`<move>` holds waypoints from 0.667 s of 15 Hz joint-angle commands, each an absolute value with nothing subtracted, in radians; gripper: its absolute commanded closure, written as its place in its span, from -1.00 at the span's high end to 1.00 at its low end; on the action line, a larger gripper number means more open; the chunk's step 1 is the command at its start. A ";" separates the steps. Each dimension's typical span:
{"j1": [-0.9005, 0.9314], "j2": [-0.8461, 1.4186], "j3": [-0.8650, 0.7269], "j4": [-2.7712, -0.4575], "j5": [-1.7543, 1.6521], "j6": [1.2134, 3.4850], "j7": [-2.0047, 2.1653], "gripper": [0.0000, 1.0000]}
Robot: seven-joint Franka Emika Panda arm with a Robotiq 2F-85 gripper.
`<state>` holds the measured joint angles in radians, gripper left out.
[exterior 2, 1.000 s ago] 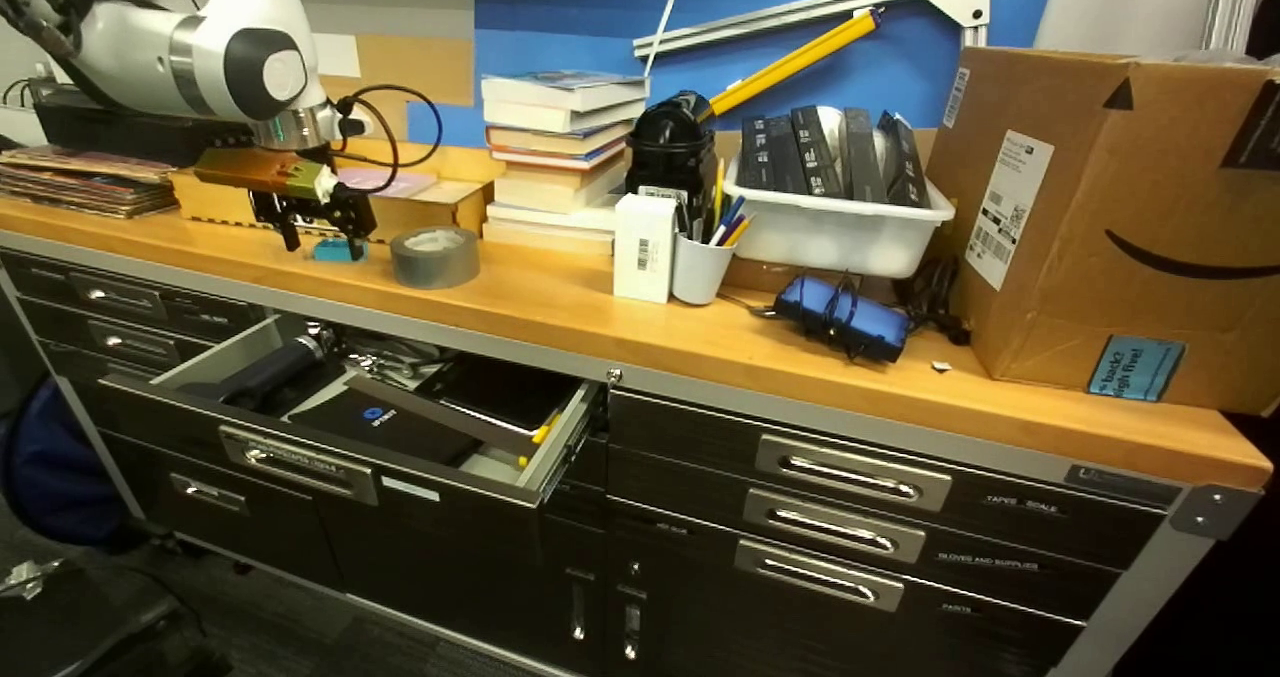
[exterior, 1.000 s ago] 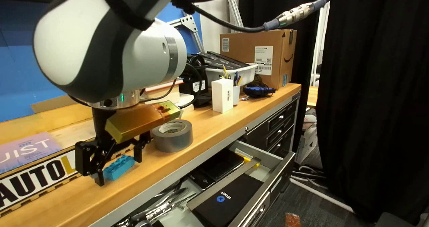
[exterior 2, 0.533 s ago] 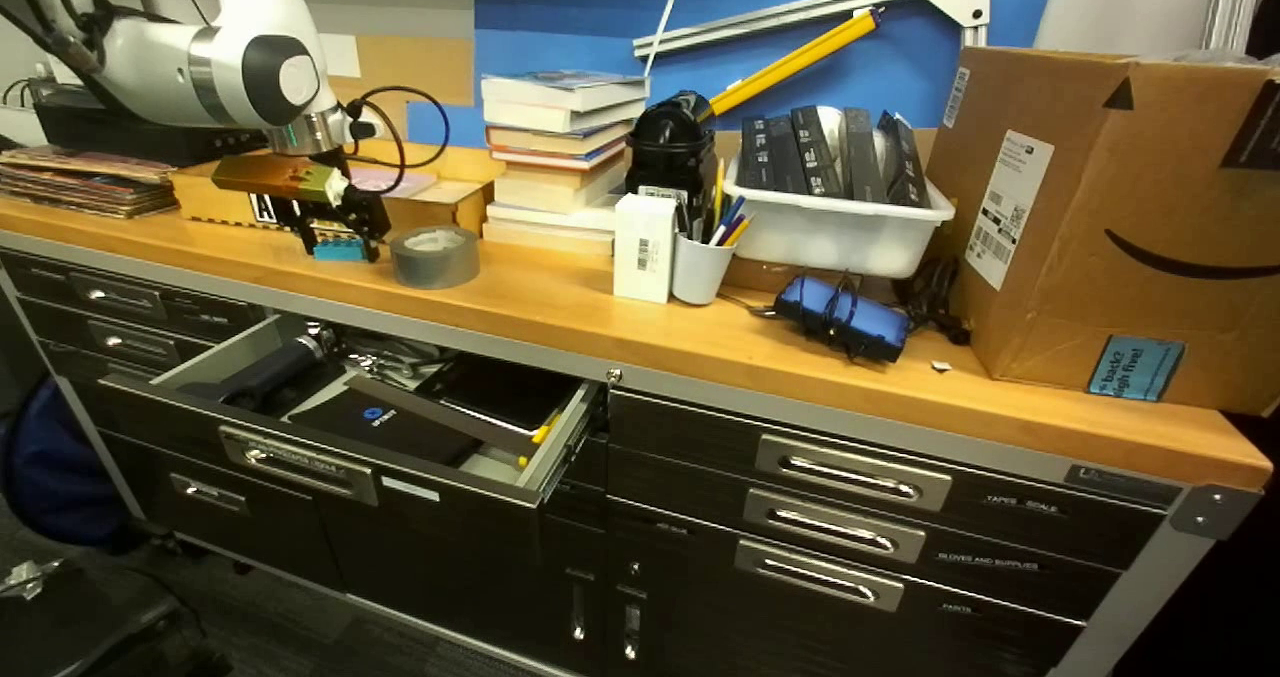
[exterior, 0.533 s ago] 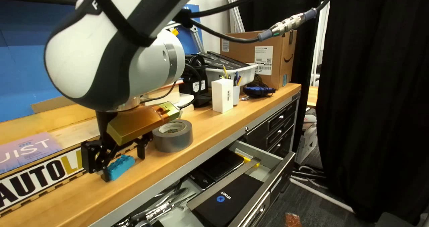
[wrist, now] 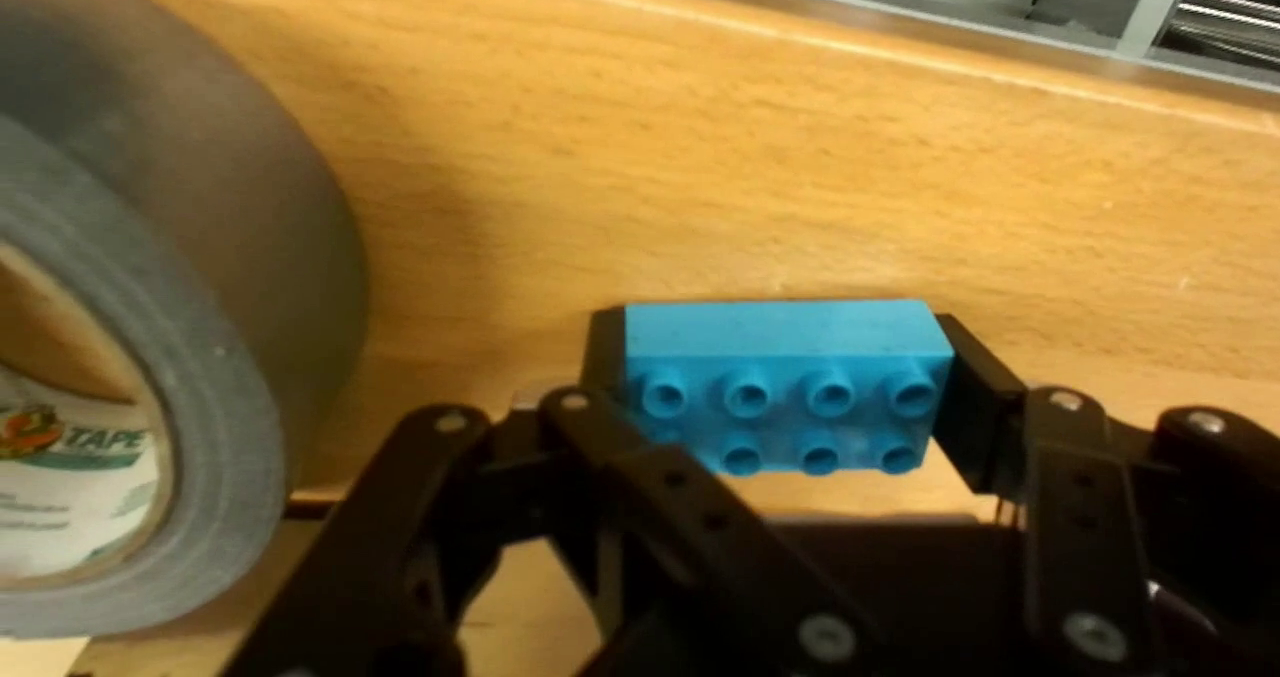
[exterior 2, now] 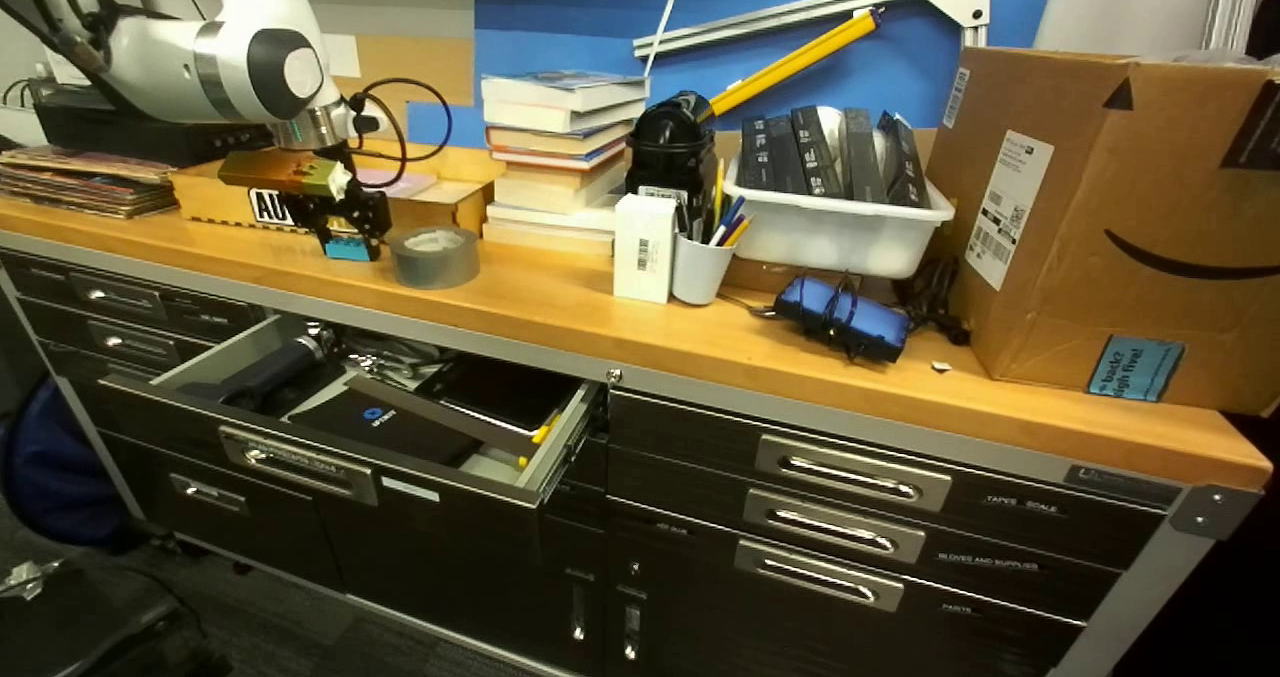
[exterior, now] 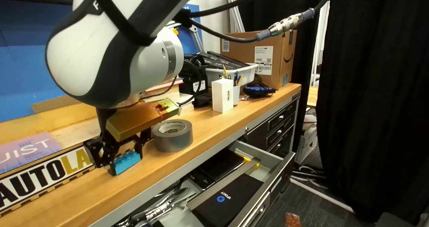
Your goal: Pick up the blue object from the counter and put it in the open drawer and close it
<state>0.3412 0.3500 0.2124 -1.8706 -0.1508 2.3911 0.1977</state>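
1. Your hand (wrist: 790, 372), wrist view: two dark fingers (wrist: 985, 412) press against the ends of the blue block (wrist: 785, 387), at nine and three o'clock, gripping it lengthwise.
2. Blue block: studs upward, held close to the counter (exterior 2: 560, 302); whether its underside touches that surface, you cannot tell.
3. Roll of grey tape (exterior 2: 435, 262): on the counter, near your hand and at three o'clock from it in an exterior view.
4. Drawer (exterior 2: 465, 505), at six o'clock from your hand in an exterior view: standing open below the counter, with a flat black case (exterior: 233, 200) marked "iFixit" inside.
5. White box (exterior 2: 643, 247): upright on the counter, at three o'clock beyond the tape.
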 commanded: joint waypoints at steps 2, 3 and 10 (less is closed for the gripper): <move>0.334 0.204 0.206 -2.012 -0.147 2.267 0.199 -0.08; 0.325 0.164 0.212 -2.055 -0.134 2.231 0.188 -0.08; 0.220 -0.099 0.166 -2.416 -0.132 2.321 0.240 -0.08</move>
<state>0.2729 0.0223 0.1900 -2.2621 -0.1405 2.2009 0.2208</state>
